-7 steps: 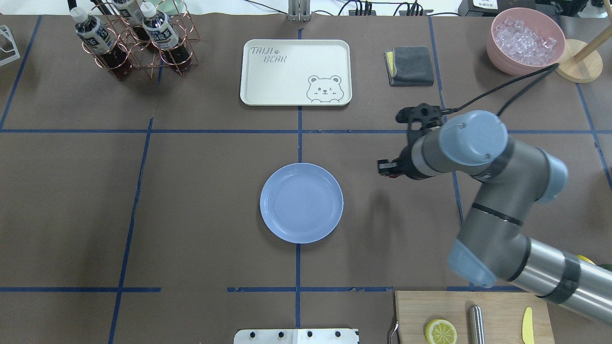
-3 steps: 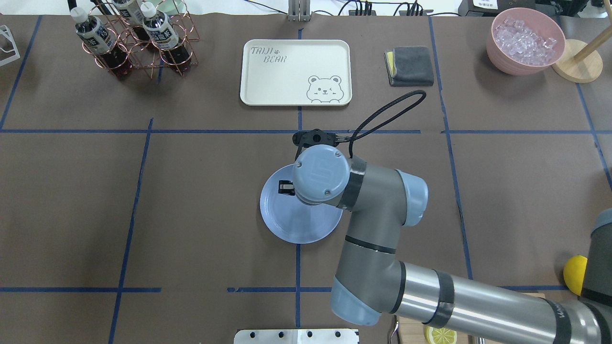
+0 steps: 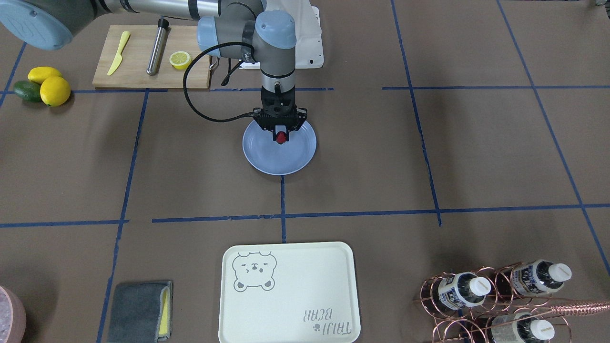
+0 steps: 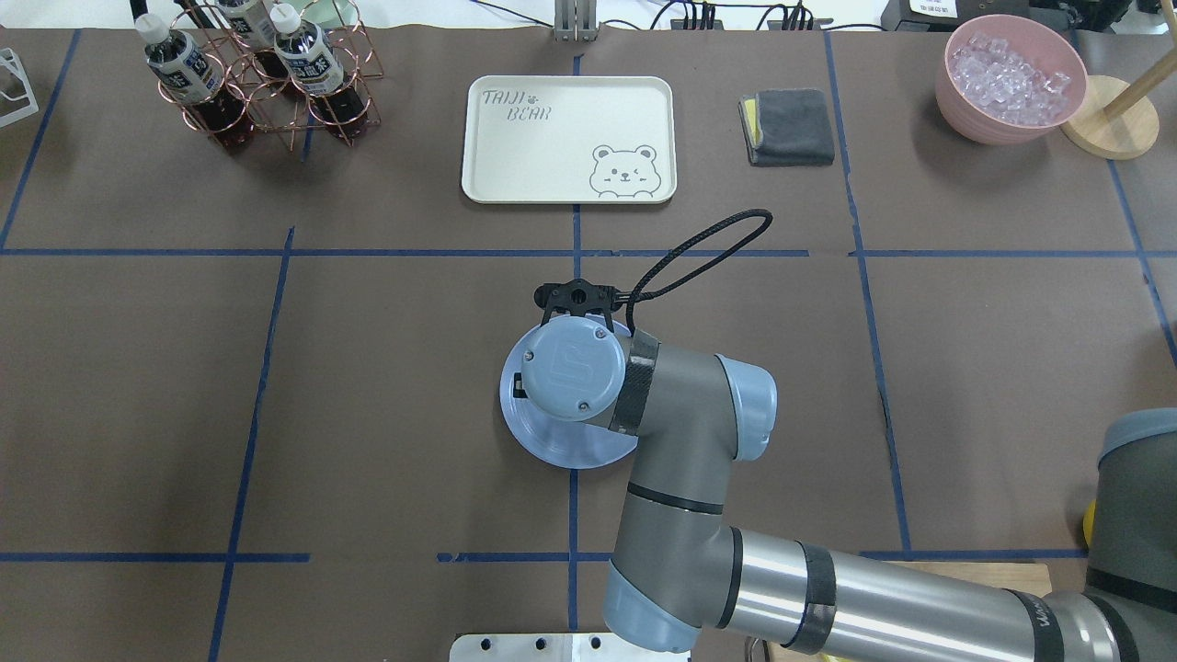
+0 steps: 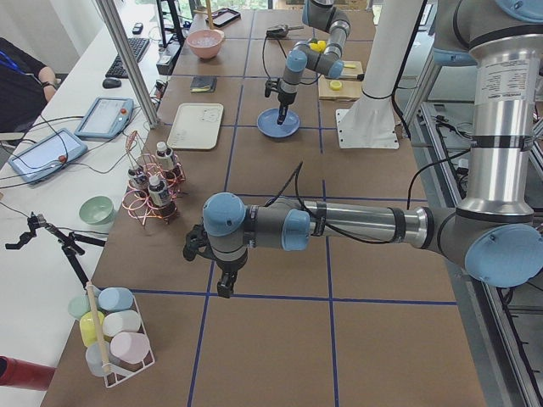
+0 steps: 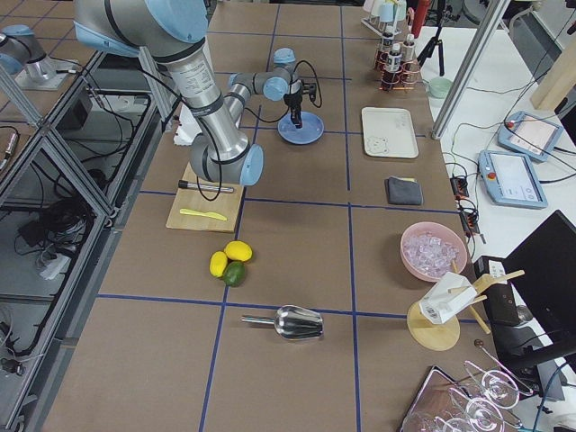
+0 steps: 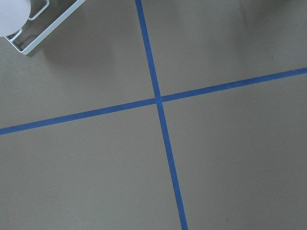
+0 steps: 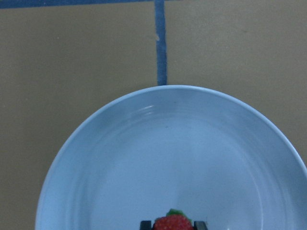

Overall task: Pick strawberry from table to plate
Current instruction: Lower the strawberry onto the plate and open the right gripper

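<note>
The black two-finger right gripper pinches the tiny dark-red, green-capped strawberry over the round glossy light-blue plate on the brown-paper, blue-taped table, well apart from the cream rectangular tray printed "TAIJI BEAR", while the left gripper shows too small to tell whether it is parted or closed.

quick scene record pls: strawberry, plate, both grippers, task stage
strawberry: between the right gripper's fingers, over the plate
plate: on the table, nothing lying loose in it
right gripper: shut on the strawberry, pointing down at the plate
left gripper: far from the plate over bare table; open or shut unclear
stage: strawberry at the plate, not yet released
</note>
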You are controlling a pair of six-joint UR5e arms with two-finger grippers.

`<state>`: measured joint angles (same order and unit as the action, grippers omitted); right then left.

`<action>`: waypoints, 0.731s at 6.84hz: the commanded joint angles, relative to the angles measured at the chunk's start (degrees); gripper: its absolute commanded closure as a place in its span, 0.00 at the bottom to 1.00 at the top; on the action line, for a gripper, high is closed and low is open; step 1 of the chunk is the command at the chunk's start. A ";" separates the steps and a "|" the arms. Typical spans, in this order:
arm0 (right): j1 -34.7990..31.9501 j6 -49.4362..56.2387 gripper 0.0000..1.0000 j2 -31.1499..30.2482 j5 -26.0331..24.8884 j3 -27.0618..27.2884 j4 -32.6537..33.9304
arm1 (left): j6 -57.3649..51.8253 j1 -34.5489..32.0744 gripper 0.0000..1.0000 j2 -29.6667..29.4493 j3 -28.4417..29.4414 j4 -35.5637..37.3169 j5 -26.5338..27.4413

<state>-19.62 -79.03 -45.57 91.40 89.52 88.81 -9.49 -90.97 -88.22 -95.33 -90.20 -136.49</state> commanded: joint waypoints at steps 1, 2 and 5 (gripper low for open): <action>0.19 0.45 1.00 -0.05 -3.06 -0.93 -0.04 | 0.00 0.00 0.00 0.76 -0.21 -0.06 0.00; 0.11 0.63 1.00 -0.05 -3.25 -1.28 -0.04 | 0.00 0.00 0.00 0.85 -0.21 -0.06 0.00; 0.19 0.28 0.72 0.21 -3.16 -1.54 -0.13 | 0.00 0.00 0.00 0.85 -0.03 -0.06 -0.09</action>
<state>-19.45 -78.47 -45.45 88.24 88.16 88.69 -9.49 -90.97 -87.38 -95.45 -90.26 -136.55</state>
